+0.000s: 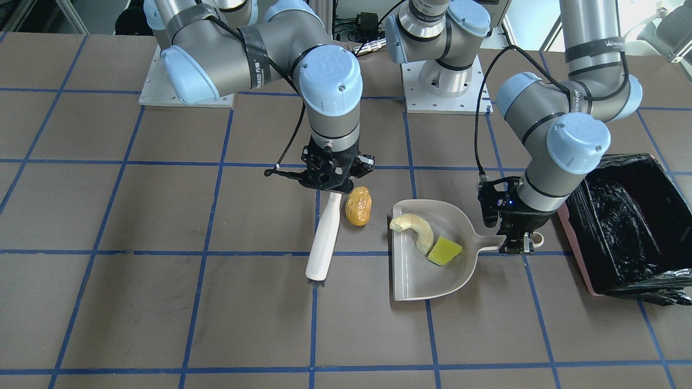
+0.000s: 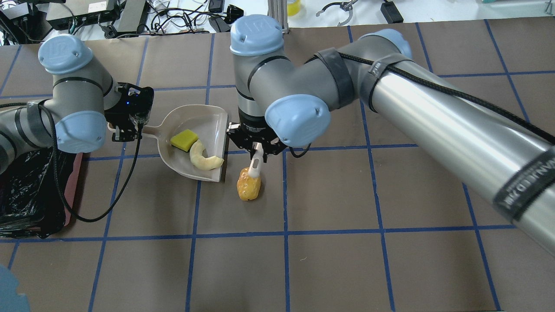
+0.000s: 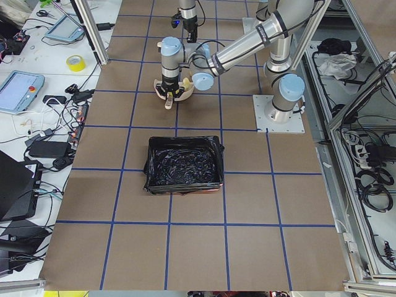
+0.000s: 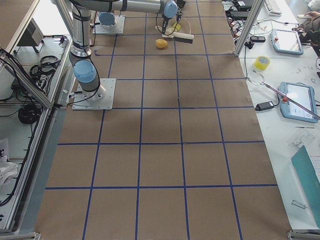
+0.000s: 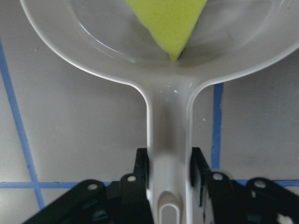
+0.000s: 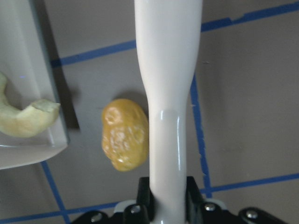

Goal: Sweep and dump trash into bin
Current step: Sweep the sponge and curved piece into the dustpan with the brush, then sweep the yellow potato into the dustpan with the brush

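- You've got a brown table (image 1: 135,302) w/ a blue tape grid under everything.
- Pink rectangular bin (image 1: 621,227), lined w/ a crinkled glossy black plastic bag. In the front-facing view it sits at 3 o'clock from the dustpan, near but apart, open side up.
- Flat beige plastic dustpan (image 1: 416,281) is held up above the table. Same view: handle points to 3 o'clock toward the bin, straight open lip faces 9 o'clock.
- White plastic brush (image 1: 327,237) is at 9 o'clock of the dustpan. Its handle runs 12 to 6 o'clock, w/ dark bristles at the 6 o'clock end.
- Left gripper (image 1: 518,244): fingers clamped on the dustpan handle, one each side, per your left wrist cam.
- Right gripper (image 1: 331,186): fingers pinched on the 12 o'clock end of the brush handle.
- Lumpy orange-brown potato-like lump (image 1: 358,206) is on the table, btwn brush handle and dustpan lip. It's just beside the handle at its 3 o'clock; can't tell if they touch.
- Pale cream curved crescent slice (image 1: 416,229) is inside the dustpan, near the lip.
- Yellow-green wedge (image 1: 444,251) is inside the dustpan on the handle side. It's approx 4 o'clock of the crescent, against its end.
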Controlling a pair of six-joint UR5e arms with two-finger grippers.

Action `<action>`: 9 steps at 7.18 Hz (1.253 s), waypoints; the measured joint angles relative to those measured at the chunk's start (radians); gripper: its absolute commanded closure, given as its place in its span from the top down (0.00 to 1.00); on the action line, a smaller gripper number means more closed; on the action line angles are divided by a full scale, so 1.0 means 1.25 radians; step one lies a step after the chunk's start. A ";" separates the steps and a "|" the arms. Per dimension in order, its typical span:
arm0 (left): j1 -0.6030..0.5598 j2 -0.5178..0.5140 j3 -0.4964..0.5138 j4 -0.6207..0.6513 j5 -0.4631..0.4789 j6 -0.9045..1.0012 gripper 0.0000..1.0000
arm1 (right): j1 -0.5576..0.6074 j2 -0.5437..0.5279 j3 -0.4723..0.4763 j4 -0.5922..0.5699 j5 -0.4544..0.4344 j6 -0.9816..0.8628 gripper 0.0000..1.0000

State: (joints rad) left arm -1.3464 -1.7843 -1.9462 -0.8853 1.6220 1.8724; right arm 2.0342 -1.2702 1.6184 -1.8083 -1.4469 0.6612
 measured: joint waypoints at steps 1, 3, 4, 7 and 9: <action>0.001 0.045 -0.052 0.003 0.000 0.002 0.00 | 0.001 -0.053 0.079 -0.003 -0.017 -0.005 0.11; 0.003 0.112 -0.160 0.035 0.000 0.001 0.00 | 0.017 -0.095 0.164 -0.018 -0.017 0.019 0.11; 0.004 0.123 -0.193 0.064 0.000 0.001 0.00 | 0.027 -0.099 0.191 -0.049 -0.015 0.028 0.11; 0.004 0.129 -0.214 0.084 0.042 0.020 0.00 | 0.061 -0.076 0.228 -0.159 -0.007 0.040 0.11; -0.003 0.129 -0.215 0.084 0.050 0.018 0.00 | 0.098 -0.028 0.225 -0.225 -0.004 0.086 0.11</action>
State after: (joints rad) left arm -1.3505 -1.6233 -2.2151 -0.7806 1.6840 1.8951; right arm 2.1569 -1.3054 1.8994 -2.0893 -1.4521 0.7683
